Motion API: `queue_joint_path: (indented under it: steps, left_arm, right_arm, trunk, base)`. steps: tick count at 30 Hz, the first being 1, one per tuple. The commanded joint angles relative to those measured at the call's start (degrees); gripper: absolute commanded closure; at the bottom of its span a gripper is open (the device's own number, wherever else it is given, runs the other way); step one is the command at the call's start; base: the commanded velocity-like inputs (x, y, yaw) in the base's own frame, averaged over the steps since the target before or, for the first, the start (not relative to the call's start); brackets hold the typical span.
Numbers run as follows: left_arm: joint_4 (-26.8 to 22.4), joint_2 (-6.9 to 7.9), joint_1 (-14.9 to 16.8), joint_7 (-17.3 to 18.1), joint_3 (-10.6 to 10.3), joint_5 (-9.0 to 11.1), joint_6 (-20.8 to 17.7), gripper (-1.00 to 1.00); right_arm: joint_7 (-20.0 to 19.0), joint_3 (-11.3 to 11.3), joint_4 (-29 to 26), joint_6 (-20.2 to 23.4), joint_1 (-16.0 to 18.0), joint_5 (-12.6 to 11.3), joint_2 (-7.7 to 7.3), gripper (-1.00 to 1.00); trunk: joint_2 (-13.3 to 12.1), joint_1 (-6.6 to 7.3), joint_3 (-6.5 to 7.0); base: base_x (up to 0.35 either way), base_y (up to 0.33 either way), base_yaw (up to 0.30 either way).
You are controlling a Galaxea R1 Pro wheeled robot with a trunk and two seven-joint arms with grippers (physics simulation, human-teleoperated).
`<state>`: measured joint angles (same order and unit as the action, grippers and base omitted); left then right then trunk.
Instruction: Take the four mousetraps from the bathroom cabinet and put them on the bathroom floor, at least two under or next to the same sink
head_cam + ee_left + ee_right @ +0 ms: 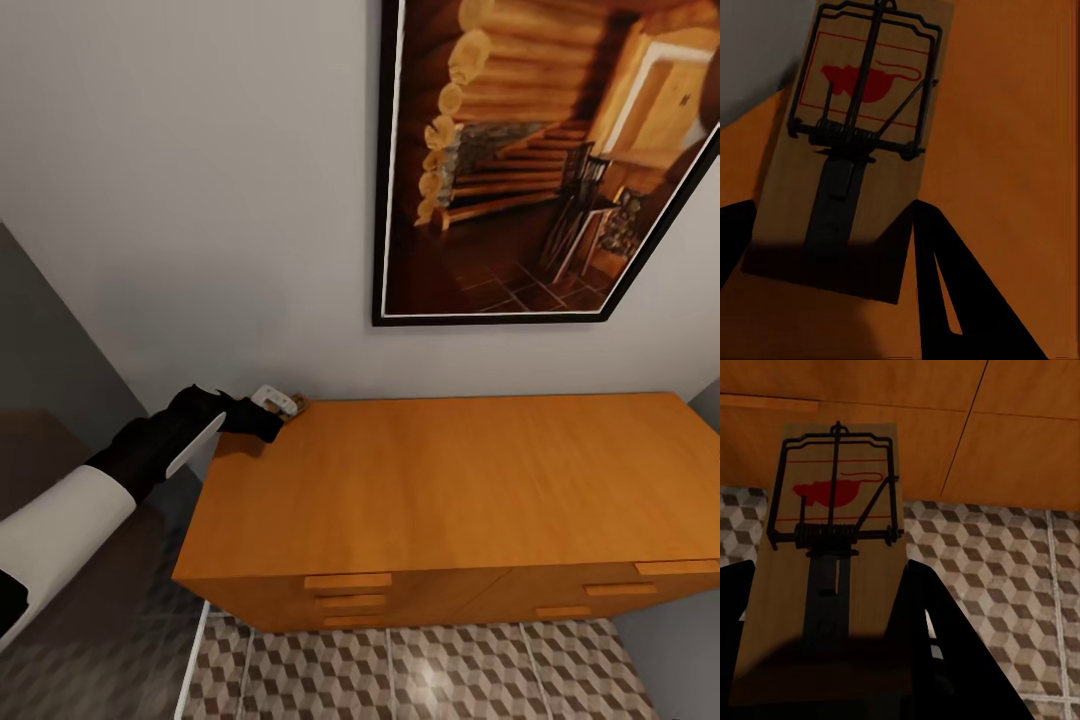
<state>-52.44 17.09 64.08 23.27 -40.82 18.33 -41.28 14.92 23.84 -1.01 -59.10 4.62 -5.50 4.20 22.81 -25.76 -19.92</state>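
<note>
The cabinet (450, 480) stands against the wall, its drawer fronts facing me. At its back left corner my left gripper (272, 416) reaches over the top. One mousetrap (284, 402) (855, 127) lies there, a wooden board with dark wire and a red mark. My left gripper (832, 217) is shut on its near end, a black finger (945, 285) against each long edge. My right gripper (831, 570) is shut on another mousetrap (832, 517), held in the air before the cabinet front (945, 427) and above the bathroom floor (1005, 562) (420, 670).
A large framed picture (540, 160) hangs on the wall above the cabinet. A grey wall panel (40, 340) rises at the left, with darker flooring (110, 640) below it and a white strip (195, 660) at the edge of the cube-patterned tiles.
</note>
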Motion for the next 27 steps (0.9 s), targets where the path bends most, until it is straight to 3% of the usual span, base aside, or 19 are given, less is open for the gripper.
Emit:
queue_joint_path:
  steps: [1,27]
  left_arm:
    - [-0.1,0.07,0.1,0.0,-0.2,0.0,-0.2,1.00]
    - [-0.2,0.22,0.1,0.0,-0.4,0.0,-0.2,1.00]
  right_arm:
    - [0.1,0.5,0.0,-0.2,0.0,-0.7,0.02,1.00]
    - [0.1,0.5,0.0,-0.2,0.0,-0.7,0.02,1.00]
  trunk:
    - [0.1,-0.02,-0.10]
    - [0.1,-0.02,-0.10]
  base:
    - [-0.083,0.000,0.000]
    - [-0.310,0.000,0.000]
